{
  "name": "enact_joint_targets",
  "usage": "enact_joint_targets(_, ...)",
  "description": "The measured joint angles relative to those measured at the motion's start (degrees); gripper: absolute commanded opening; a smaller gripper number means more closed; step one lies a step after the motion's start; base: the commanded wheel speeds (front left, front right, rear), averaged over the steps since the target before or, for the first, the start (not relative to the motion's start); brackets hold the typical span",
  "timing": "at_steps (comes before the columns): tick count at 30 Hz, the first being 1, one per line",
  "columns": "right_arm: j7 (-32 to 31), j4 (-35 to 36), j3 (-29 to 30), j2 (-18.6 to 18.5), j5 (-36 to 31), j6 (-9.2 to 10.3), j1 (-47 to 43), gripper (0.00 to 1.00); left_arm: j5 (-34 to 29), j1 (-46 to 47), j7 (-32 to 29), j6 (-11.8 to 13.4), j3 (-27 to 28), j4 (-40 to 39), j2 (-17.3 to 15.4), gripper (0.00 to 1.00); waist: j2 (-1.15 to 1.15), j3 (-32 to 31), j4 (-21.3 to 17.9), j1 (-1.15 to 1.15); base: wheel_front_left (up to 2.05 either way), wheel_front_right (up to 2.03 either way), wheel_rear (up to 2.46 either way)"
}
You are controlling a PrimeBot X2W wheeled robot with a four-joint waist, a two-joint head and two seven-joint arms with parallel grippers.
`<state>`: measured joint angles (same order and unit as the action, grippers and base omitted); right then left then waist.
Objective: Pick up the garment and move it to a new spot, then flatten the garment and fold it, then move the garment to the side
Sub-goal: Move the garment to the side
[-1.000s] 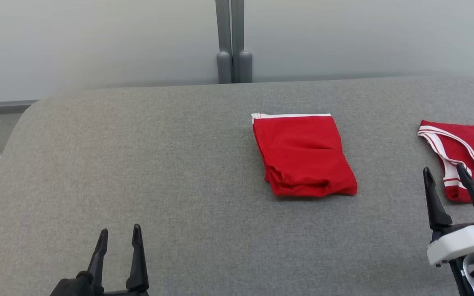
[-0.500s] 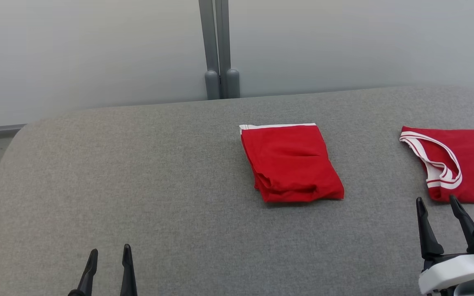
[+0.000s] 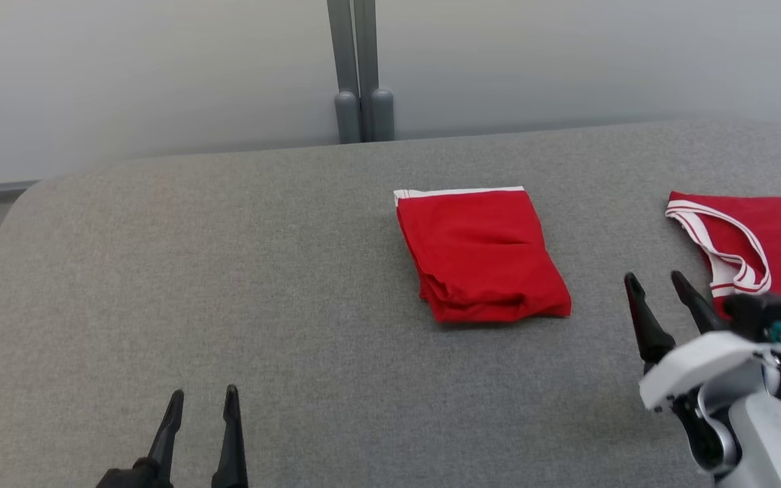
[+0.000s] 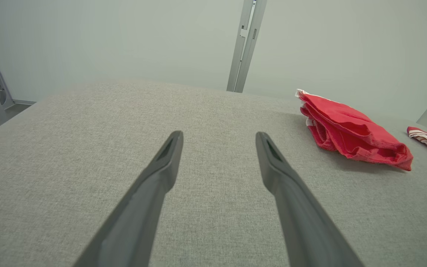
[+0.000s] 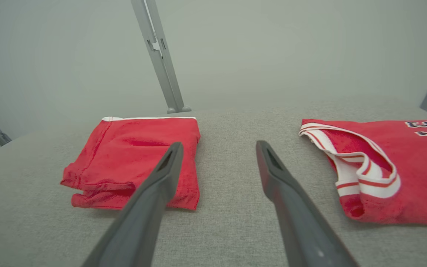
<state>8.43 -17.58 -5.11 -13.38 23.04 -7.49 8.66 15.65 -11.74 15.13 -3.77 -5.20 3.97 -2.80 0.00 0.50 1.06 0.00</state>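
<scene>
While the folded red shorts (image 3: 482, 254) lay at frame centre on the grey desk (image 3: 228, 271), the red jersey (image 3: 770, 230) rested folded at the right edge. Fingers spread and empty, the right gripper (image 3: 653, 278) hovered just beside the jersey, likely to take the shorts, and the left gripper (image 3: 204, 392) waited at lower left, equally open.

Dark block letters on the red jersey (image 5: 413, 155) run off the picture's edge and cannot be read.

Grey fabric table (image 3: 228, 271), twin grey posts (image 3: 363, 61), pale wall (image 3: 126, 68)

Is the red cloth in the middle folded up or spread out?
Folded. The red garment is a compact rectangle, layers stacked at its near edge.
</scene>
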Motion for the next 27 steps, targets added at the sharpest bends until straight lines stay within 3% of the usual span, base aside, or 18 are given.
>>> enact_joint_targets(4, -13.89, -4.54, -1.90, -1.00, 8.51, -0.01, 11.21, 1.00, 1.57, 5.22, 0.00, 0.26, -3.22, -0.03, 0.01, 1.00, 0.00, 3.00, 0.70, 0.00, 0.00, 0.00, 0.00)
enact_joint_targets(7, -19.92, -8.68, -2.64, -2.70, 9.75, 0.03, 16.57, 1.00, 2.96, 7.66, 0.00, 1.37, -5.88, 0.08, 0.01, 1.00, 0.00, 5.47, 2.04, 0.00, 0.00, 0.00, 0.00)
enact_joint_targets(12, -23.26, -14.99, -3.59, -4.55, 10.76, 0.01, 23.28, 1.00, 5.52, 10.63, 0.00, 3.08, -9.89, 0.15, 0.01, 1.00, 0.00, 9.35, 6.04, 0.00, 0.00, 0.00, 0.00)
enact_joint_targets(20, -26.70, -21.90, -4.16, -4.71, 15.72, 0.01, 26.04, 1.00, 7.38, 12.18, 0.01, 5.45, -12.41, -0.63, -0.02, 1.00, 0.00, 13.74, 12.75, 0.00, 0.00, 0.00, 0.00)
enact_joint_targets(21, -26.92, -21.78, -4.38, -4.13, 17.27, 0.01, 26.26, 0.07, 7.51, 12.18, 0.00, 5.82, -12.33, -0.80, -0.02, 1.00, 0.00, 14.33, 13.26, 0.00, 0.00, 0.00, 0.00)
enact_joint_targets(22, -26.91, -21.47, -4.74, -3.93, 18.67, 0.01, 26.53, 0.00, 7.51, 12.17, 0.01, 5.88, -12.17, -0.93, -0.02, 1.00, 0.00, 14.90, 13.63, 0.00, 0.00, 0.00, 0.00)
enact_joint_targets(27, -24.98, -18.06, -5.70, -5.80, 23.52, 0.01, 26.85, 0.00, 7.49, 12.22, 0.01, 6.14, -10.58, -1.13, -0.01, 1.00, 0.00, 16.50, 13.03, 0.00, 0.00, 0.00, 0.00)
